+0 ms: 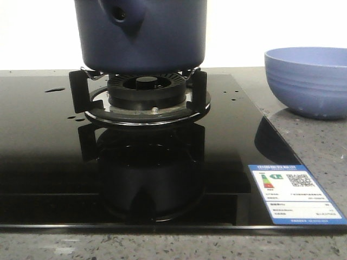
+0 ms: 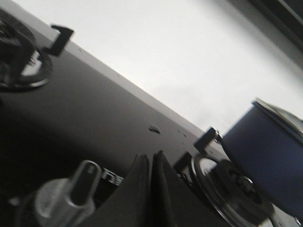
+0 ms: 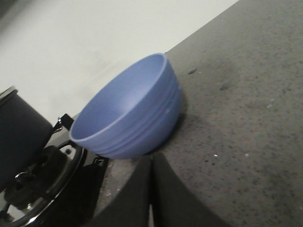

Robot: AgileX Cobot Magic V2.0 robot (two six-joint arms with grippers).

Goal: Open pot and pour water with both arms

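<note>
Pot [image 1: 141, 32] sits on burner [image 1: 143, 95]; ribbed bowl [image 1: 309, 81] right, apart.

- Pot [image 1: 157, 32]: dark navy blue, plain matte.
- Bowl [image 1: 309, 78]: periwinkle blue w/ horizontal ribs.
- Hob glass [image 1: 43, 151]: gloss black.
- Countertop [image 1: 320, 151]: grey, speckled.
- Energy label [image 1: 295, 195]: blue/white, w/ QR code.
- Wall [image 1: 32, 32]: white.

Pot [image 1: 157, 38]: matt, smooth navy sides. Hob glass [image 1: 43, 151]: glossy black, mirror-like. Burner ring [image 1: 146, 115]: shiny metal. Countertop [image 1: 320, 146]: speckled grey stone. Bowl [image 1: 309, 81]: smooth, ribbed, satin.
</note>
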